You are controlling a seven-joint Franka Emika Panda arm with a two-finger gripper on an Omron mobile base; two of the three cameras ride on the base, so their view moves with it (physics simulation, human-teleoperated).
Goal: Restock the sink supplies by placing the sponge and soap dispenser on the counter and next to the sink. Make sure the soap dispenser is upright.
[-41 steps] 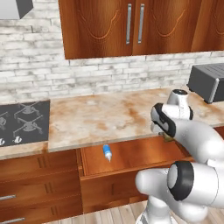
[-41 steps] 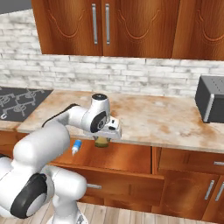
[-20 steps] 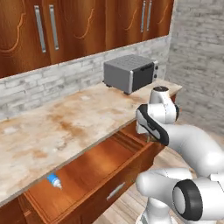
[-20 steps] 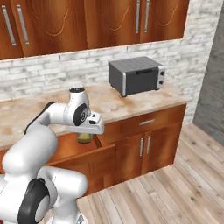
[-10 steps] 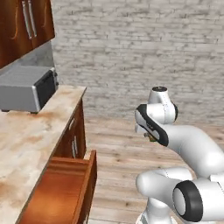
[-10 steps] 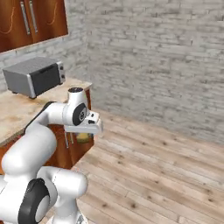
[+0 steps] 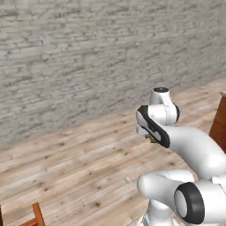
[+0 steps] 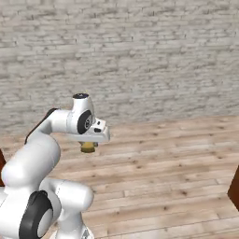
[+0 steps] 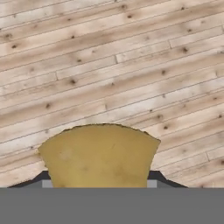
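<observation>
My gripper (image 8: 87, 145) is shut on the sponge (image 8: 87, 148), a tan-olive block that hangs under the hand above the wooden floor. In the hand view the sponge (image 9: 99, 154) bulks large between the dark fingertips (image 9: 155, 176), with floor planks beyond it. From the left base view a sliver of the sponge (image 7: 152, 139) peeks out beside the wrist. The soap dispenser, the counter and the sink are out of view.
A grey brick wall (image 8: 140, 56) runs across the back, with a pale plank floor (image 8: 177, 158) below it. A brown cabinet edge (image 7: 220, 119) stands at the right, and a drawer corner (image 7: 36, 213) shows at the lower left.
The whole picture has swung: the base has turned away from the counter, and the toaster oven and most of the drawer have slid out of frame. The sponge stays held in the gripper.
</observation>
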